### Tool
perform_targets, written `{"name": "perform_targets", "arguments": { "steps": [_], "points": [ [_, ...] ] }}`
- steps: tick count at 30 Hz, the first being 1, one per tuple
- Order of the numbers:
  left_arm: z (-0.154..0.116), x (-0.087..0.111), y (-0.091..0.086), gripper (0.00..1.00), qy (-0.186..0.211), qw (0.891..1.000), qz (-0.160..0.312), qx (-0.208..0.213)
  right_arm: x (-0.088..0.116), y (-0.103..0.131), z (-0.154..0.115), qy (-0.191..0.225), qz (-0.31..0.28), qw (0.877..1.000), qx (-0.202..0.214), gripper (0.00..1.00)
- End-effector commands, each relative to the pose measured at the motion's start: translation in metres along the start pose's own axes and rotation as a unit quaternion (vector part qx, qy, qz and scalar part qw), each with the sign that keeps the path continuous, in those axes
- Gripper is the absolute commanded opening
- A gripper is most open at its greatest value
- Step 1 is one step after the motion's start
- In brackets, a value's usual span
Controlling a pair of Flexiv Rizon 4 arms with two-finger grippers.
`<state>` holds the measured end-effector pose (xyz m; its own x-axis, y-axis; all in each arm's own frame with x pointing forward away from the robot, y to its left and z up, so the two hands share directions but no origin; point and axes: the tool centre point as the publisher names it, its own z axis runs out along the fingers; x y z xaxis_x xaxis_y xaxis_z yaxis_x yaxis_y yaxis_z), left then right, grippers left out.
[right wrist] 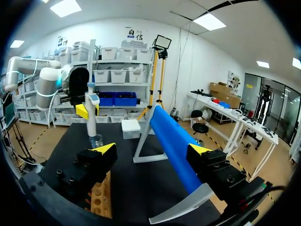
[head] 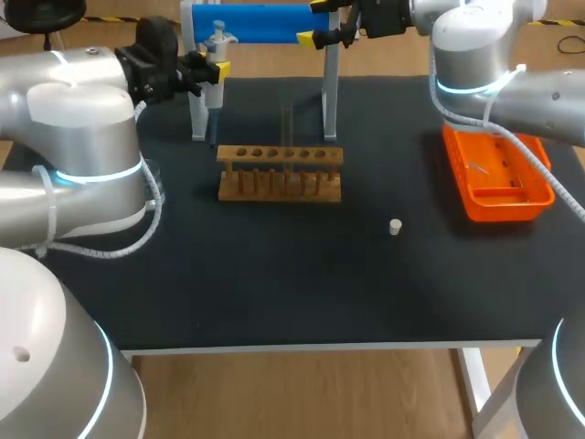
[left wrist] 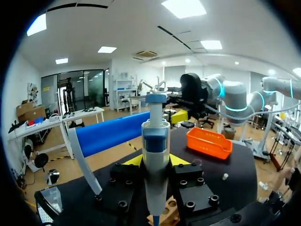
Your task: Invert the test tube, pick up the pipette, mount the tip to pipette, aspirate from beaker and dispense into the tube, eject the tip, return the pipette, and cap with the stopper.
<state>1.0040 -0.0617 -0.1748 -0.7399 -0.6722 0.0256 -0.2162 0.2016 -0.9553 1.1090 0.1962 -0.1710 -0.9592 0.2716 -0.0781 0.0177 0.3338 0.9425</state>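
My left gripper (head: pixel 209 64) is shut on the white and blue pipette (head: pixel 216 91) and holds it upright at the back left, beside the stand's leg. In the left wrist view the pipette (left wrist: pixel 155 150) is clamped between the yellow fingertips (left wrist: pixel 134 160). A clear test tube (head: pixel 285 128) stands in the wooden rack (head: pixel 280 174) at mid-table. The small white stopper (head: pixel 395 227) lies on the mat to the rack's right. A glass beaker (right wrist: pixel 96 140) sits below the pipette. My right gripper (head: pixel 315 22) is open at the right end of the blue bar (right wrist: pixel 171 146).
A stand with a blue bar (head: pixel 247 23) on white legs spans the back of the table. An orange tray (head: pixel 498 178) sits at the right, under my right arm. The table's front edge (head: pixel 320 347) runs below the bare dark mat.
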Motion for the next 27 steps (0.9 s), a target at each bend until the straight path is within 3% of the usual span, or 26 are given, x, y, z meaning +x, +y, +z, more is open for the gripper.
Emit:
{"name": "perform_targets", "arguments": {
  "steps": [1,12,27],
  "points": [
    [0.016,-0.012,-0.005,0.00,-0.010,1.000,-0.003,-0.010,-0.001,0.000,-0.001,0.002,0.000,1.000,0.001,1.00],
    [0.042,-0.048,-0.007,0.00,-0.073,0.996,-0.028,-0.049,-0.001,0.000,-0.001,0.002,0.000,1.000,0.001,1.00],
    [0.070,-0.085,-0.012,0.00,-0.128,0.986,-0.042,-0.097,-0.001,0.000,-0.001,0.002,0.000,1.000,0.001,1.00]
  ]
}}
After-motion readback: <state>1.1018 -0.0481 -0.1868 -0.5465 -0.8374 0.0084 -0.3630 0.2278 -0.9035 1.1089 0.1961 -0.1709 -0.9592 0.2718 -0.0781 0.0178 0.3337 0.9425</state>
